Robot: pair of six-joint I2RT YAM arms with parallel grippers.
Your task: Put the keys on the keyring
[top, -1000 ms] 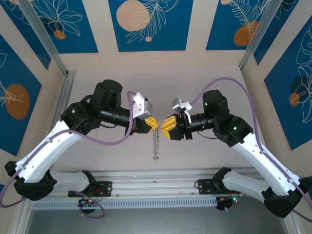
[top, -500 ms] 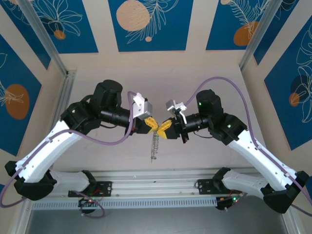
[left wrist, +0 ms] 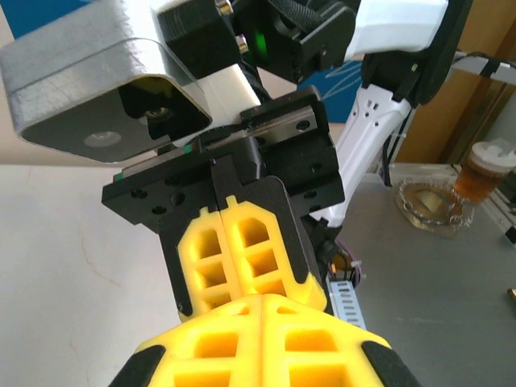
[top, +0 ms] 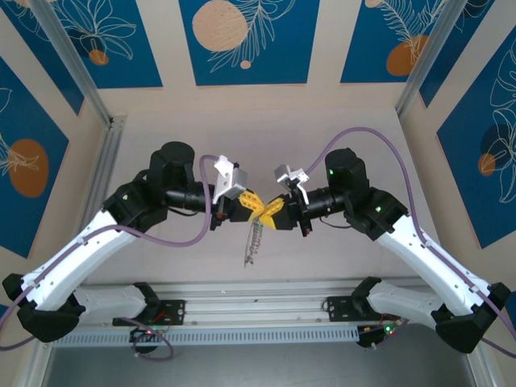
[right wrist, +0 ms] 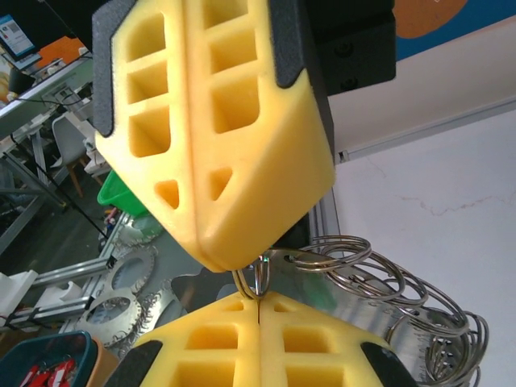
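Two closed grippers now pinch the keyring [top: 254, 239], dangling just beneath their tips; the right gripper [top: 275, 216] has swung in and clamped beside the left gripper [top: 251, 201]; we judge prying a loop open comes next.

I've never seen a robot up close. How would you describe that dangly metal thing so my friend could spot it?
Find where the two white arms meet mid-table, left gripper and right gripper tip to tip. From that point the keyring trails toward the near rail. Unlike the smooth purple cables, it is a short, thin string of silvery wire rings.
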